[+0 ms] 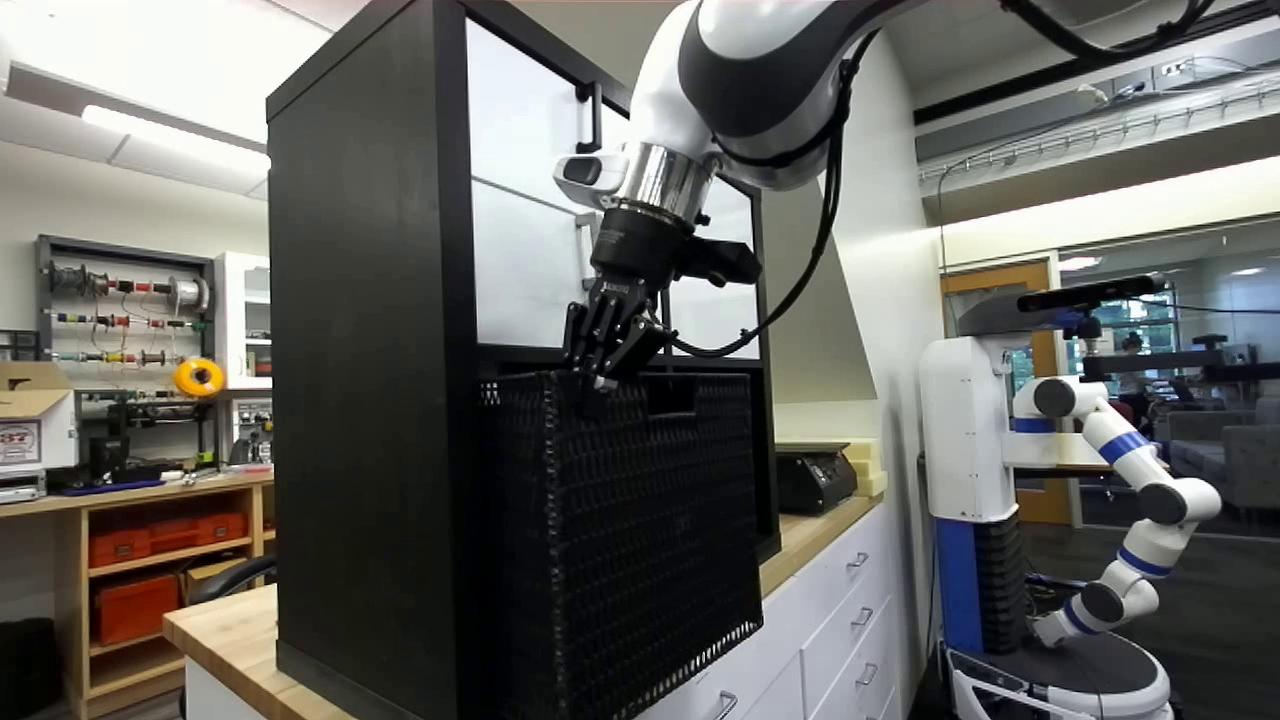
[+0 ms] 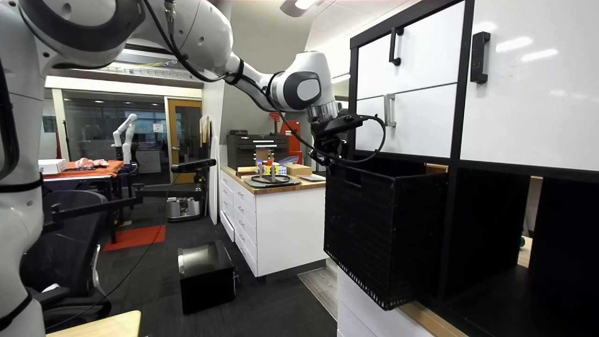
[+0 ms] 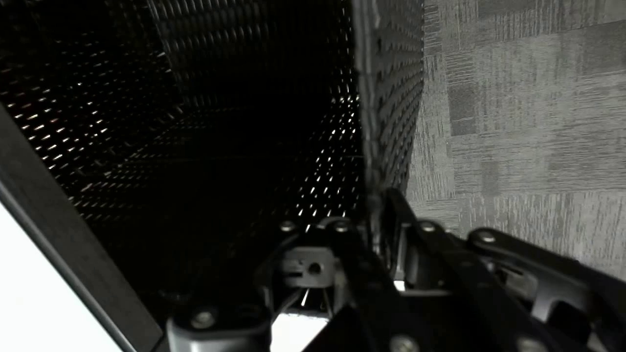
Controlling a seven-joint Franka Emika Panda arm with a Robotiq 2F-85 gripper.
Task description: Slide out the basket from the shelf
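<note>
The black ribbed basket [image 1: 660, 520] sticks well out of its lower compartment in the black shelf [image 1: 360, 350]. The basket [image 2: 360, 220] and shelf [image 2: 421, 124] show in both exterior views; the basket's back part is hidden inside. My gripper [image 1: 598, 376] points down at the basket's front rim, near one corner. The gripper also shows in an exterior view [image 2: 326, 160]. In the wrist view, the basket's front wall [image 3: 369, 117] runs between the two fingers of the gripper [image 3: 376, 230], one inside and one outside, shut on the rim. The shelf's frame [image 3: 73, 244] shows at lower left.
White drawer fronts with handles [image 2: 393, 47] are above the basket, close to the arm. The shelf stands on a wooden countertop [image 1: 220, 625] over white drawers [image 1: 860, 610]. A white-and-blue robot [image 1: 970, 430] stands beyond. A black box [image 2: 206, 281] is on the floor.
</note>
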